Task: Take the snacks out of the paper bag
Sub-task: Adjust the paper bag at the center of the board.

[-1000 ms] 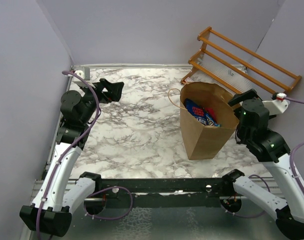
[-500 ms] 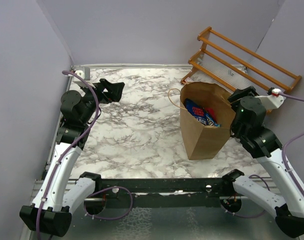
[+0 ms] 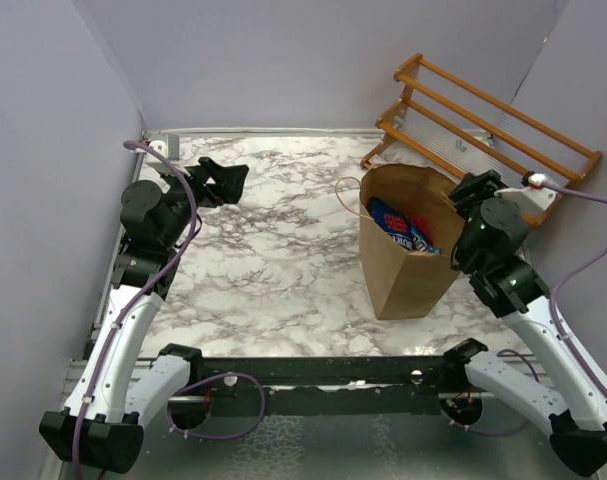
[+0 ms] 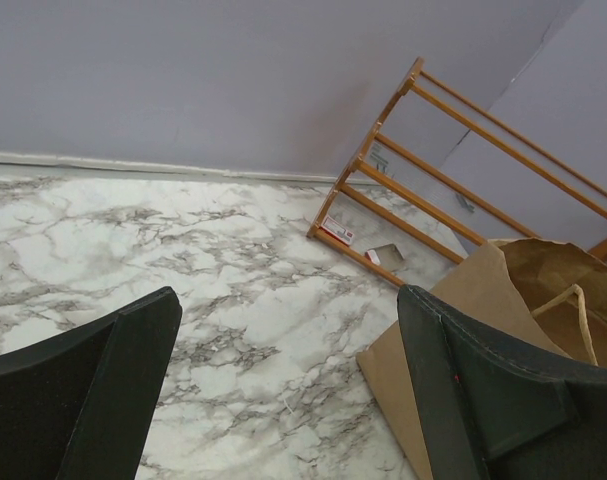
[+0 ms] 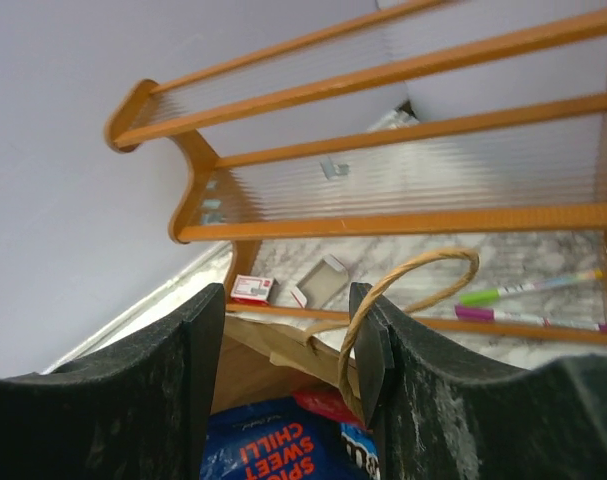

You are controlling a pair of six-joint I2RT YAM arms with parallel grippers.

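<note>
The right hand (image 5: 288,300) points about level at the right rim of the paper bag (image 3: 408,270), which stands on the tabletop (image 3: 273,270). Its fingers straddle the rim and a loop handle (image 5: 403,275); whether they pinch, I cannot tell. The snacks (image 3: 398,228) sit inside the bag, and a blue packet (image 5: 283,445) reads "SWEET CHILLI". The left hand (image 3: 223,180) hovers well apart, spread wide.

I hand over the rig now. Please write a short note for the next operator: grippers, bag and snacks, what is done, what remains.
Left gripper: open, empty, over the far left of the table, away from the bag.
Right gripper: jaws apart at the top rim of the paper bag, its loop handle beside one finger; nothing held.
Bag: upright on the table's right side; the snacks are inside, a blue packet on top.
Done: no packet lies outside.
Left: take out every packet.
</note>
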